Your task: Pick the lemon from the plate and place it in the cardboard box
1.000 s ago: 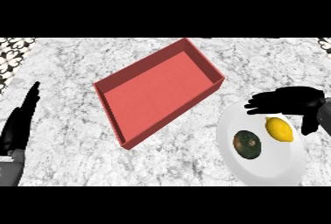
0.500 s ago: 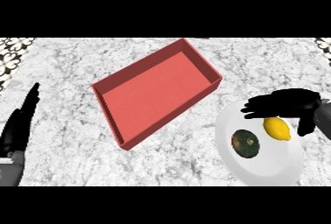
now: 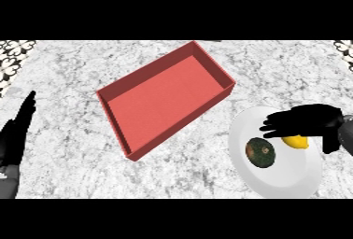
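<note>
Currently my right hand (image 3: 307, 122) reaches over the lemon (image 3: 296, 142), hiding its top; whether it grips, I cannot tell. Left hand (image 3: 15, 135) open, partly cut off.

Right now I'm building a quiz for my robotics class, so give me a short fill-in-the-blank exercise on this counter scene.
1. The lemon lies on the white ____.
2. The right hand is over the ____.
3. The box is ____ in colour.
4. The dark green fruit lies to the ____ of the lemon in the head view.

Missing words: plate; lemon; red; left
</note>
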Robot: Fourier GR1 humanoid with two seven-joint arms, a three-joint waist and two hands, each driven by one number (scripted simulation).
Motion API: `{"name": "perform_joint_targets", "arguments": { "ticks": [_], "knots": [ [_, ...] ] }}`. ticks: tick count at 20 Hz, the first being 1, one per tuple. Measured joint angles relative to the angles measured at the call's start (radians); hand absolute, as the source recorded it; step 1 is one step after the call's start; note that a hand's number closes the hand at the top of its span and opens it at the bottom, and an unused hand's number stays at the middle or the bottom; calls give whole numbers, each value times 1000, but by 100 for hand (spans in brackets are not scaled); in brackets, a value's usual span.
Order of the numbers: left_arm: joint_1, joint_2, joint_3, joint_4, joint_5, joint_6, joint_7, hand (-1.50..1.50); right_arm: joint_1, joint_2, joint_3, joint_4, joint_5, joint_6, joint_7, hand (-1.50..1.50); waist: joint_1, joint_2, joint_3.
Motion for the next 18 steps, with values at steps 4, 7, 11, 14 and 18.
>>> {"name": "perform_joint_targets", "arguments": {
  "ticks": [4, 7, 11, 14, 18],
  "knots": [
    [-3, -25, -3, 2, -19, 6, 2, 0, 12, 32, -14, 32, 48, -10, 15, -150, 0, 1, 0],
    [-20, -33, 6, 23, -28, 4, -8, 0, 10, 68, -44, 71, 63, -22, 17, 150, 1, 0, -2],
    [-4, -28, 18, 15, -26, -9, -15, 0, 27, 107, -99, 60, 42, -68, 22, 150, 1, -3, -4],
    [-14, -33, 24, 33, -28, -15, -24, 0, 32, 142, -139, 70, 40, -105, 26, 150, 1, -3, -5],
    [-22, -44, 23, 27, -41, -8, -13, 0, 42, 158, -192, 65, 27, -153, 16, 150, -2, -1, -4]
  ]
}}
